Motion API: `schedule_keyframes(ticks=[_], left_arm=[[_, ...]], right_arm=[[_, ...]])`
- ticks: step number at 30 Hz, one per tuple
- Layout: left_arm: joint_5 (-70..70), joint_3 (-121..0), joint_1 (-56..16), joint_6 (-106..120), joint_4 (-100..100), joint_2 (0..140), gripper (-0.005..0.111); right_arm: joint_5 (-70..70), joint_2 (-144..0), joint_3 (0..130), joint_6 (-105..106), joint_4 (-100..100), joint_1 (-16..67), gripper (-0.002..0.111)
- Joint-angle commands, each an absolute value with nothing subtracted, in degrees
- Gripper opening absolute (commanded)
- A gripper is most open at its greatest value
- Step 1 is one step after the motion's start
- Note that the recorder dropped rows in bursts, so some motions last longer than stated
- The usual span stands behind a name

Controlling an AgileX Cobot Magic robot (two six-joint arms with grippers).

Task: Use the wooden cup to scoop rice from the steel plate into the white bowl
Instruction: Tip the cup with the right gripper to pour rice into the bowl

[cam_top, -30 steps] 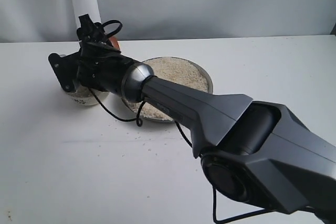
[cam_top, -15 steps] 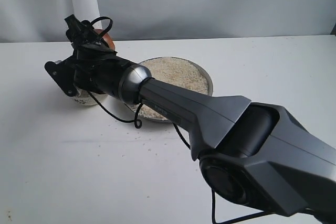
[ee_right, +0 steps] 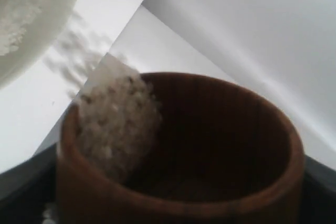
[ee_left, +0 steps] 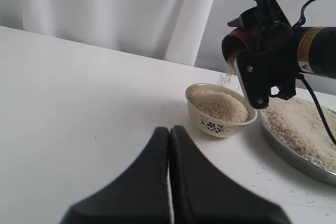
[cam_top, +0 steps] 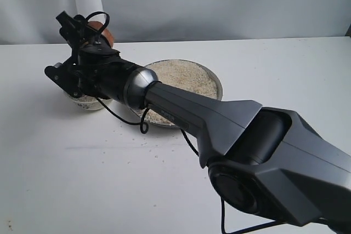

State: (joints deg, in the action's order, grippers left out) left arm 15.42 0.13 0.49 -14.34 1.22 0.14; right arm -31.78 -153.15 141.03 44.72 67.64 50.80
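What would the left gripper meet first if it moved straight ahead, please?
Probably nothing nearby: the shut left gripper points over the white table, just beside the small white ceramic bowl; depth unclear.

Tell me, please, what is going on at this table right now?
The right gripper holds the reddish-brown wooden cup tipped above the small white ceramic bowl, pouring off-white rice grains into it; the bowl is already heaped. The wide shiny steel plate beside it holds more rice. The left gripper is shut and empty, apart from the bowl.

So the wide steel plate [ee_left: 287,153] sits just beside the small white ceramic bowl [ee_left: 216,124]; the reddish wooden cup [ee_left: 234,45] is tilted above that bowl, I think.
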Motion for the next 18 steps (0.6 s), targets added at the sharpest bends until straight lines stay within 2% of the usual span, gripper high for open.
schedule_keyframes(ticks=[1,18], left_arm=[[15.2,0.0,0.1,-14.5,1.0,0.0,0.0],[15.2,0.0,0.1,-14.5,1.0,0.0,0.0]], right_arm=[[-30.3,-152.4,141.0,44.8,71.2,50.8,0.0],[-27.6,-152.3,141.0,48.1,72.7,50.8,0.0]])
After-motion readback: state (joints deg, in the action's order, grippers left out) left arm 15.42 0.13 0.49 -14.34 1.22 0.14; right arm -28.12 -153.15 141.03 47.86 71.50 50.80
